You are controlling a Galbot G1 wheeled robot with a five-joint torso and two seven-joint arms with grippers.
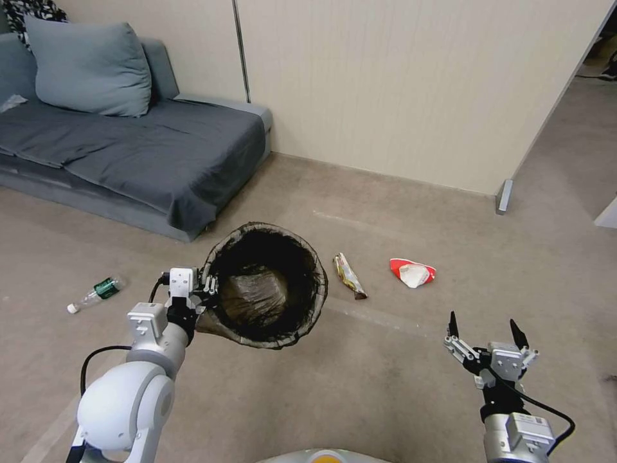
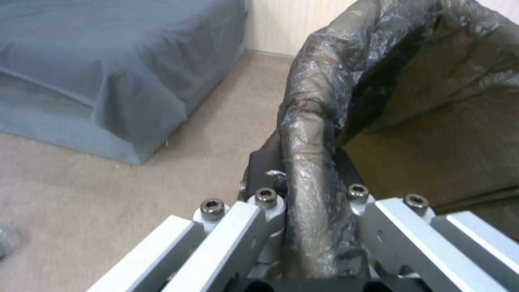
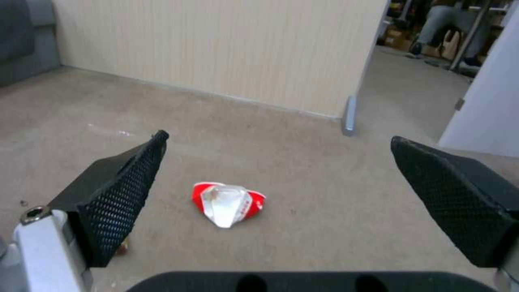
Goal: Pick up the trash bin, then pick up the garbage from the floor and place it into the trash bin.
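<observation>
The trash bin (image 1: 265,286), lined with a dark bag, hangs above the floor at centre left, mouth tilted toward me. My left gripper (image 1: 207,287) is shut on its left rim; the left wrist view shows the bag-covered rim (image 2: 311,162) pinched between the fingers. A red-and-white crumpled wrapper (image 1: 412,272) lies on the floor to the right, and it lies ahead between the spread pads (image 3: 121,194) in the right wrist view as wrapper (image 3: 227,202). A slim wrapper (image 1: 349,275) lies beside the bin. A clear green-labelled bottle (image 1: 96,293) lies at left. My right gripper (image 1: 483,329) hovers open, short of the red wrapper.
A grey sofa (image 1: 128,148) with a cushion (image 1: 87,67) stands at the back left. A beige panel wall (image 1: 411,90) runs behind, ending at a metal foot (image 1: 504,196). An opening leads to another room at the right. Bare carpet spreads around the litter.
</observation>
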